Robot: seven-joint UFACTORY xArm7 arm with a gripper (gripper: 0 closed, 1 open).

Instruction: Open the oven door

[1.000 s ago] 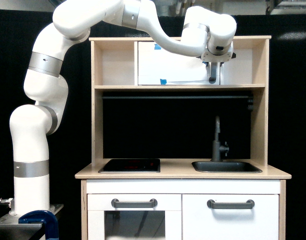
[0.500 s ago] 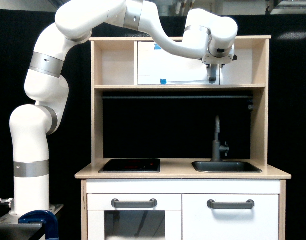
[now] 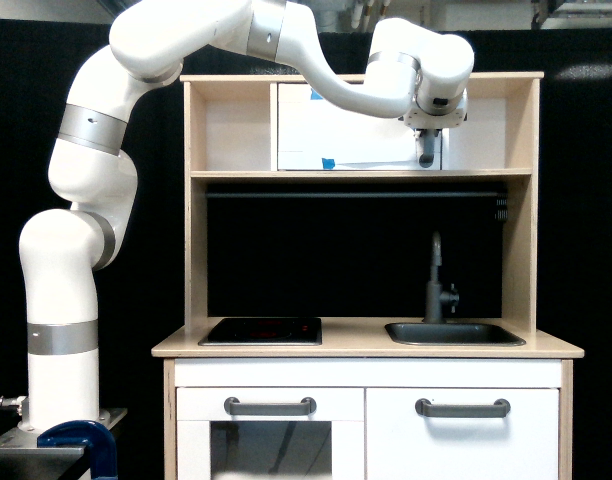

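Observation:
The oven door [image 3: 356, 135] is the wide white panel in the upper shelf of the toy kitchen, with blue tape pieces [image 3: 327, 163] on it. It looks flush with the cabinet front. Its vertical grey bar handle [image 3: 427, 153] runs along the door's right edge. My gripper [image 3: 427, 138] hangs from the white wrist directly at that handle, pointing nearly level at its upper part. The fingers are too small and merged with the grey bar to show whether they hold it.
Below the shelf are a black hob [image 3: 260, 331], a grey sink [image 3: 454, 333] and a tall faucet [image 3: 435, 280]. Two lower doors carry horizontal grey handles: a windowed one [image 3: 270, 445] and a plain one [image 3: 463, 445]. The arm's base stands at the exterior view's left.
The wrist has lowered slightly and settled closer against the handle. The door's right edge looks shifted a hair to the right, and my fingers have closed in; otherwise nothing has moved.

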